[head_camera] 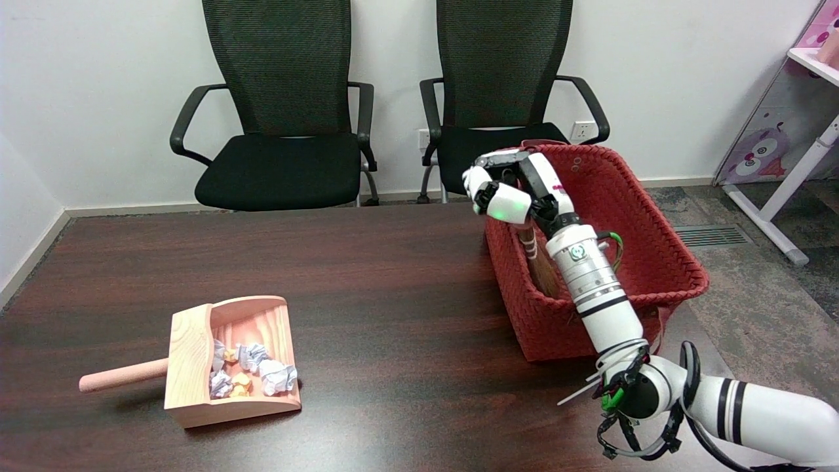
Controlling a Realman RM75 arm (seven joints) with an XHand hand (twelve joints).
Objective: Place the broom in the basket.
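The right hand (508, 187) grips the broom (539, 259), lowered into the red basket (662, 262); next, release it.

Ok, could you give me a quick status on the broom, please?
Right hand over basket, grip unclear. Broom upright inside basket. Nothing in the way.

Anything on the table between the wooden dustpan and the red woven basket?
Nothing: in the head view, only bare dark wood table lies between the pale wooden dustpan holding crumpled paper and the red woven basket.
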